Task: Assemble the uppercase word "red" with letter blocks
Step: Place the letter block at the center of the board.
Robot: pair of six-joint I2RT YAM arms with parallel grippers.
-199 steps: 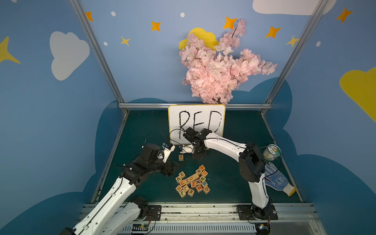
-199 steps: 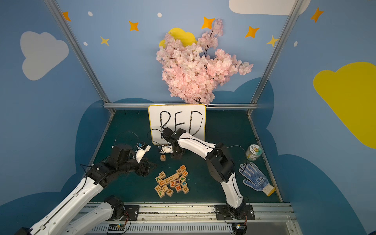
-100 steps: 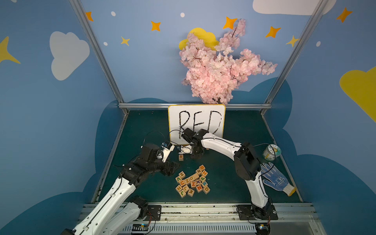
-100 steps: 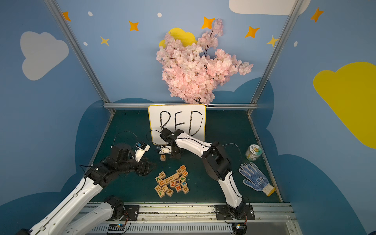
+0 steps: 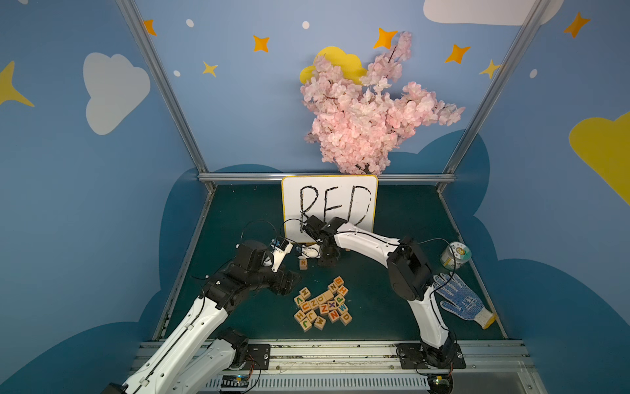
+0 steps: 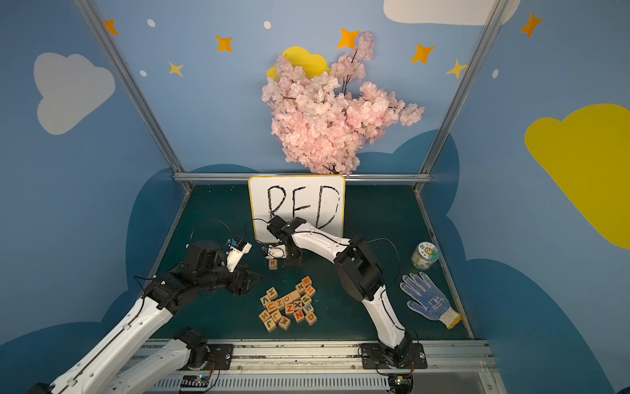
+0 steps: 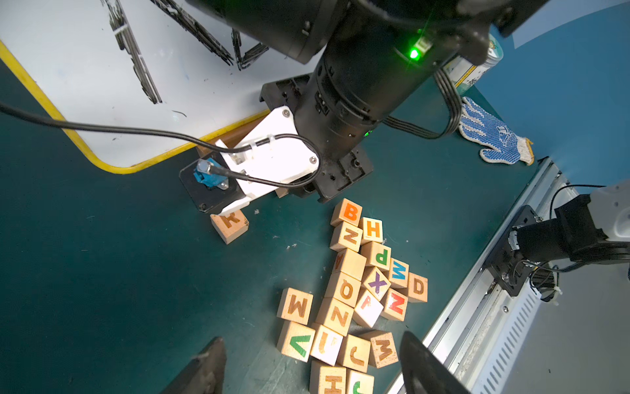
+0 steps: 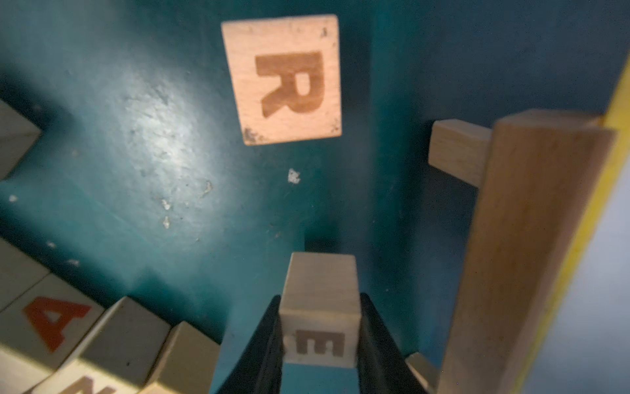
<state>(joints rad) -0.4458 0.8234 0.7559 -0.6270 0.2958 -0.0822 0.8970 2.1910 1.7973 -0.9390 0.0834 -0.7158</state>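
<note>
My right gripper (image 8: 320, 344) is shut on a pale letter block with an E (image 8: 320, 307), held low over the green mat in front of the whiteboard. The R block (image 8: 284, 80) lies alone on the mat a short way from it, and shows in both top views (image 5: 303, 263) (image 6: 272, 263). The right gripper (image 5: 326, 260) is just right of the R there. A pile of letter blocks (image 5: 322, 305) (image 7: 358, 290) lies nearer the front, with a D block (image 7: 417, 287) at its edge. My left gripper (image 7: 312, 368) (image 5: 289, 281) hangs open at the pile's left side, holding nothing.
The yellow-rimmed whiteboard (image 5: 329, 204) with handwritten RED stands at the back on a wooden stand (image 8: 511, 238), close beside the held block. A blue-dotted glove (image 5: 460, 300) and a small jar (image 5: 455, 254) lie at the right. Pink blossoms (image 5: 368, 112) hang above the back rail.
The right arm has swung a little leftward and lower with the E block, closer to the R block. The left arm has hardly moved.
</note>
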